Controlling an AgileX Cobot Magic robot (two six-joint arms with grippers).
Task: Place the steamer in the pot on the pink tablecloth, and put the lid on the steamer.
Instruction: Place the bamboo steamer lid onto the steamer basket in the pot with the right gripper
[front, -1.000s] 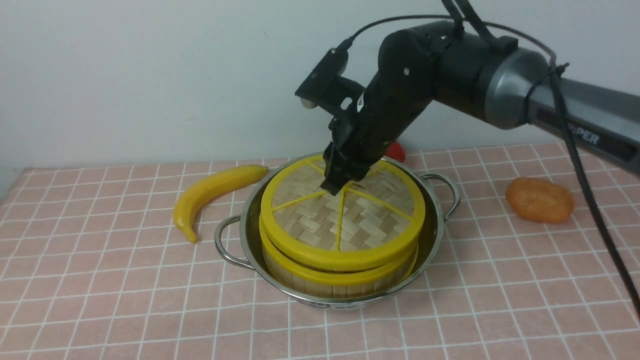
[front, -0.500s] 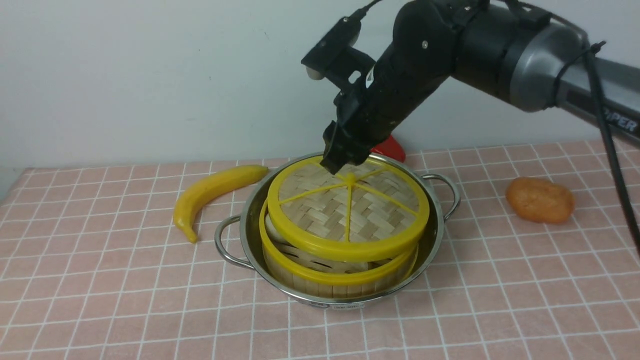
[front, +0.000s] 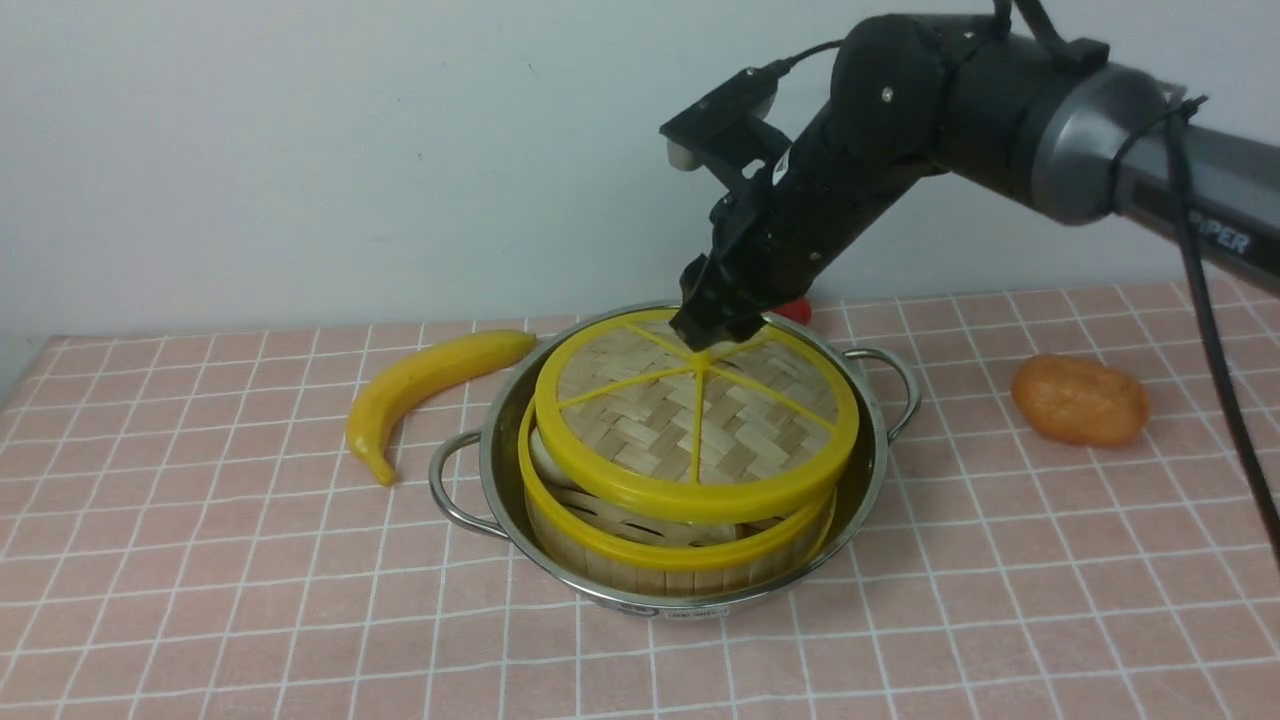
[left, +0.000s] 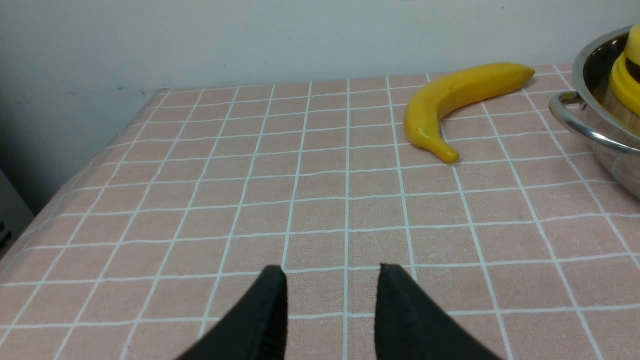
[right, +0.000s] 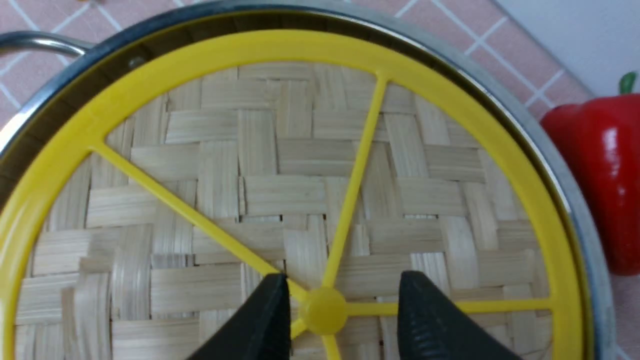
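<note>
The steamer (front: 680, 572) sat inside the pot (front: 622, 596), and the lid (front: 700, 420) lay askew on it, shifted toward the far side so that part of the slatted floor showed at the near side. The pot stood on the pink tablecloth (front: 300, 600). Over the lid's knob, the right gripper (right: 345, 285) had its fingers apart, holding nothing. A banana (front: 430, 385) lay left of the pot, a red pepper (right: 605, 180) just behind it, and a brown bread-like item (front: 1080, 400) to the right. The left gripper (left: 332, 275) was spread over bare cloth.

Both grippers (left: 332, 270) (right: 345, 277) hold their jaws spread, the right arm (front: 950, 110) angled downward.
</note>
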